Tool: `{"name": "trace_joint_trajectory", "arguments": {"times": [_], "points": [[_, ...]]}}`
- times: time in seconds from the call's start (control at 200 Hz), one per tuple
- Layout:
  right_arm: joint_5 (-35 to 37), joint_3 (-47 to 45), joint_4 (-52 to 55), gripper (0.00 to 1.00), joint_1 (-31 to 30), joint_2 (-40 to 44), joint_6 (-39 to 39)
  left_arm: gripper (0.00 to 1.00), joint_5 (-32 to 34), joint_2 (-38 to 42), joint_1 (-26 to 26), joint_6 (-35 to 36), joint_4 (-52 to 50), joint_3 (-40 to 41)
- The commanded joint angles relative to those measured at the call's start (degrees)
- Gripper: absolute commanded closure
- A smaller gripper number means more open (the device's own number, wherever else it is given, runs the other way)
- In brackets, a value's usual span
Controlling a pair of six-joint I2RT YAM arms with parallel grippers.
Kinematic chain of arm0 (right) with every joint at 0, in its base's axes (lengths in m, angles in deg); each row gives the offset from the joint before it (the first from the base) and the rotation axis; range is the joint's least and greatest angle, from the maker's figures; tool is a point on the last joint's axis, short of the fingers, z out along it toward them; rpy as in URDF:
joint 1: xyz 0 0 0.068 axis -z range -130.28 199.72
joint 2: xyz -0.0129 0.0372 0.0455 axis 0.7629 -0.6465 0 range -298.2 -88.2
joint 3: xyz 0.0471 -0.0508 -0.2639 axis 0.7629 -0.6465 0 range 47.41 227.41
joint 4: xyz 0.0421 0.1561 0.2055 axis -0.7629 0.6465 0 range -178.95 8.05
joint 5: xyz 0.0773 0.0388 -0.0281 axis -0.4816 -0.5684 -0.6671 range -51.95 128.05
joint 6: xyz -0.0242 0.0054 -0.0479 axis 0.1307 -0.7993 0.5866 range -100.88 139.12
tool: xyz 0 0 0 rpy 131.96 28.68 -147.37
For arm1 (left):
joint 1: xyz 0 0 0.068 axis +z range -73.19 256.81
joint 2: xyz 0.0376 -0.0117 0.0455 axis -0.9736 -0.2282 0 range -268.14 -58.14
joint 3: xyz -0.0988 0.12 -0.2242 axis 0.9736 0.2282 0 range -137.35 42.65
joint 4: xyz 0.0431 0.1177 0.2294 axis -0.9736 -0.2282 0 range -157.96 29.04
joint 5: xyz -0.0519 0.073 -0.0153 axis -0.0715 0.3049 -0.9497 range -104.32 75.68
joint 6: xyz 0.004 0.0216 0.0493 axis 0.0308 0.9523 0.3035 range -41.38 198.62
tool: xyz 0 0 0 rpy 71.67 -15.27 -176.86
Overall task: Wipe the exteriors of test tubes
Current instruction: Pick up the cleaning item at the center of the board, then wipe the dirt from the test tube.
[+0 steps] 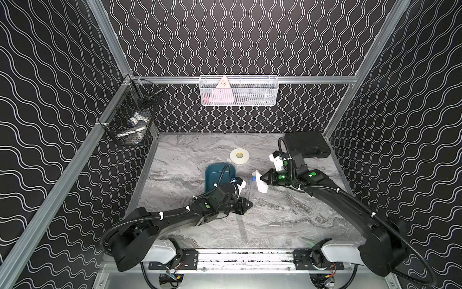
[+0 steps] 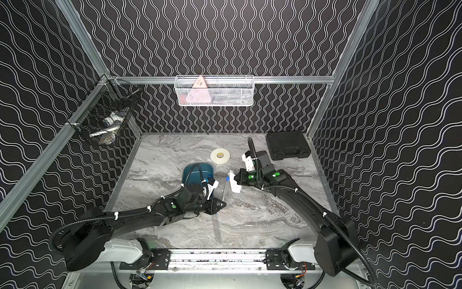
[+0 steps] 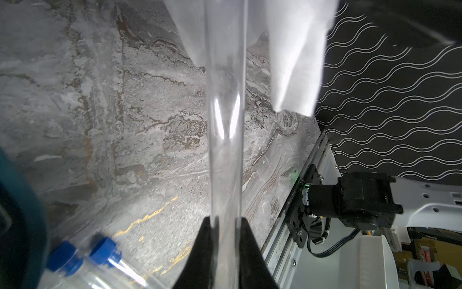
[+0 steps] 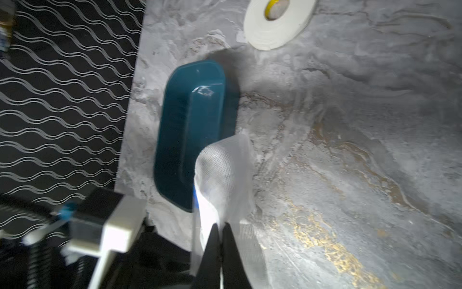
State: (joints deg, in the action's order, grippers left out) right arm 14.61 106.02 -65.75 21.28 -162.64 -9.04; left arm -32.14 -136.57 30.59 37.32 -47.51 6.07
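Note:
My left gripper [image 1: 250, 204] [image 3: 226, 222] is shut on the lower end of a clear test tube [image 1: 251, 189] [image 3: 225, 125], whose blue cap [image 1: 253, 178] points toward the back. My right gripper [image 1: 262, 179] [image 4: 221, 225] is shut on a white tissue [image 1: 261, 185] [image 4: 225, 175], which hangs against the tube's cap end. The tissue [image 3: 295, 62] lies alongside the far part of that tube. Two more blue-capped test tubes [image 3: 105, 250] lie beside the teal tray [image 1: 215, 172] [image 4: 190, 130].
A white tape roll [image 1: 239, 156] lies behind the tray. A black case [image 1: 306, 145] sits at the back right corner. A white wire basket [image 1: 238, 91] hangs on the back wall, and a black one [image 1: 132, 117] on the left wall. The arms' mounting rail [image 1: 245, 257] runs along the table's front edge.

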Motion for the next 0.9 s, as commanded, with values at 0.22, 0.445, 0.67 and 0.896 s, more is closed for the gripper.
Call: {"name": "trace_joint_trajectory", "arguments": {"times": [0.22,0.445,0.67,0.896], "points": [[-6.38,-7.73,-9.89,1.00,-0.12,2.06,-10.21,0.86,-1.76,-1.90,-0.01,0.83,3.74,-2.81],[-7.86,-11.76,-18.15,0.97,-0.12,1.36,-15.03,0.86,-2.65,-2.49,-0.24,0.06,5.31,-2.09],[-6.80,-12.72,-20.32,0.78,-0.17,1.05,-16.48,0.86,-2.48,-2.17,-0.59,0.31,5.47,-1.72],[-7.98,-13.69,-23.02,0.77,-0.88,1.57,-17.90,0.86,-2.46,-2.49,-0.59,0.34,5.77,-1.72]]}}
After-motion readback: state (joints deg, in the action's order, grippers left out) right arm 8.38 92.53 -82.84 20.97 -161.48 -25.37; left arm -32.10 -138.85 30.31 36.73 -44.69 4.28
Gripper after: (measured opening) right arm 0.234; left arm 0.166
